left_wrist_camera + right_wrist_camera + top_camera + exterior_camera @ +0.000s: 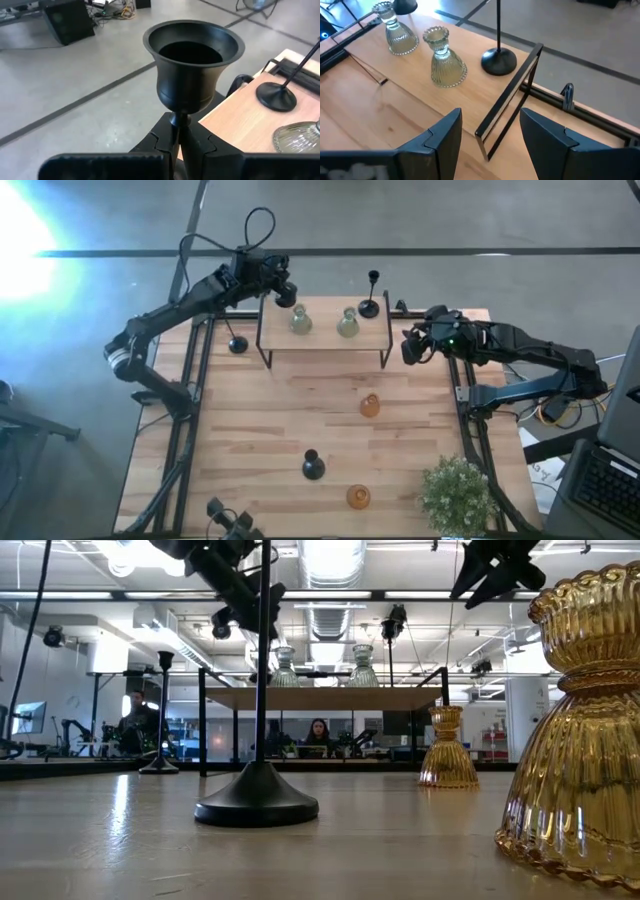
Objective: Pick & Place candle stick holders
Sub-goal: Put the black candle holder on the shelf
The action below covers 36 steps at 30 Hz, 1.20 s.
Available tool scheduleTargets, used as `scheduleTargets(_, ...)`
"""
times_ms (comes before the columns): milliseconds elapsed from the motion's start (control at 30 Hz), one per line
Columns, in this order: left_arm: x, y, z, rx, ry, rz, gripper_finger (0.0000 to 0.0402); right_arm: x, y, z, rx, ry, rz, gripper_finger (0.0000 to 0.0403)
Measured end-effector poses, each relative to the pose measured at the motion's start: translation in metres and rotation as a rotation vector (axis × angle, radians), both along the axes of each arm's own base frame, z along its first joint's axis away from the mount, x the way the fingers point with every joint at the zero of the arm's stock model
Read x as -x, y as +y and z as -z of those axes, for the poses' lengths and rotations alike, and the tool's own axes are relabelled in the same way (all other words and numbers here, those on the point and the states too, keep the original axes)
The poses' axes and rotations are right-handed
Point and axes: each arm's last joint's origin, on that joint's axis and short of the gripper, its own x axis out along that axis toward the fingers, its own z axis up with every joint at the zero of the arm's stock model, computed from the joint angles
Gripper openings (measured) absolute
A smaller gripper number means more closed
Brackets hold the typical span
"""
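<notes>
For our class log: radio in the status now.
Left gripper shut on black holder at shelf's back corner. Right gripper open, empty, beside shelf. Nothing blocking.

Two dark, slender arms, mostly matte black casings. The left arm (190,300) trails a looping black cable and wears a pale band at its elbow; the right arm (530,355) shows a small green light by its wrist. Blocky black fingers (440,140).
</notes>
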Motion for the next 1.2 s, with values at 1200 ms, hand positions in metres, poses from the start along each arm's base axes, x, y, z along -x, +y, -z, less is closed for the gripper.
scheduleTargets(1200, 0.02, -0.005, 0.05, -0.002, -0.083, 0.015, 0.0019, 0.005, 0.001, 0.006, -0.013, -0.014, 0.022, 0.0189)
